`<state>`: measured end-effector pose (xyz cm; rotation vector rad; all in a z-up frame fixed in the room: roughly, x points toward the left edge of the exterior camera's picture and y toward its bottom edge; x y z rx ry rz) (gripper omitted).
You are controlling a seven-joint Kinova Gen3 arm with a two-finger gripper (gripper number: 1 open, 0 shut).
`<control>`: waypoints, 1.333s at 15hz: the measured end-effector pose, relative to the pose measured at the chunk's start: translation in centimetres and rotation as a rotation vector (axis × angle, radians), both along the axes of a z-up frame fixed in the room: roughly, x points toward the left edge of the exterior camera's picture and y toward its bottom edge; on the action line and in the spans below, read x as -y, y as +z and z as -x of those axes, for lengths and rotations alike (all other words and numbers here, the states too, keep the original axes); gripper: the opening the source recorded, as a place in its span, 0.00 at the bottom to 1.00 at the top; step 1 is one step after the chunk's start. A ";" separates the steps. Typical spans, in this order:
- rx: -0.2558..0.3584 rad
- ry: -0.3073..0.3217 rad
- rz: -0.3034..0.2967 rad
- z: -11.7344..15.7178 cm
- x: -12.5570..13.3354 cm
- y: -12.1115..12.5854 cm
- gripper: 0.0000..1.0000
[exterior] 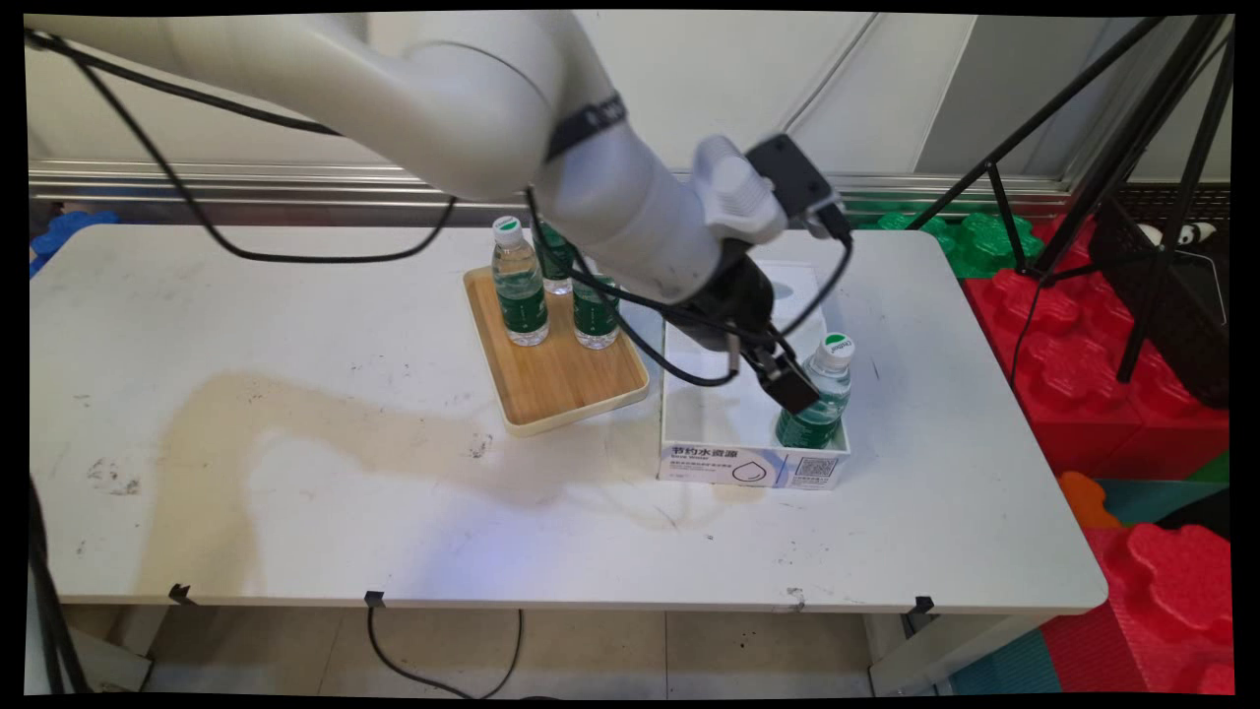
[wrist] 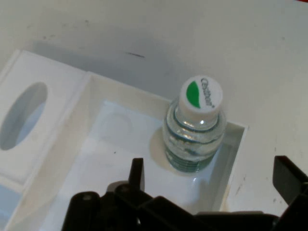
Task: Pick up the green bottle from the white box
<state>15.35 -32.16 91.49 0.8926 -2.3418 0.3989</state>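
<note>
White table (exterior: 295, 492): bottle (wrist: 195, 126) between gripper (wrist: 211, 180) fingers.

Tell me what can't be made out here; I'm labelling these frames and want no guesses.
- Third bottle on the wooden tray: main view, mostly hidden behind the arm and the two front bottles.
- Far end of the white box: main view, covered by the gripper.
- Small print on the box front: main view, too small to read.
- Base of the boxed bottle: hand view, seen from above only.
</note>
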 end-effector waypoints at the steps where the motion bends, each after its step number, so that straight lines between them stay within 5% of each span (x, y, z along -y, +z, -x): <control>1: 0.000 0.000 -0.003 0.4 0.3 -0.3 1.00; 17: -0.021 -0.009 -0.032 5.2 5.4 -6.3 1.00; 18: -0.021 -0.009 -0.032 5.3 5.5 -6.4 0.00; 20: -0.023 -0.006 -0.029 5.3 5.8 -6.6 0.00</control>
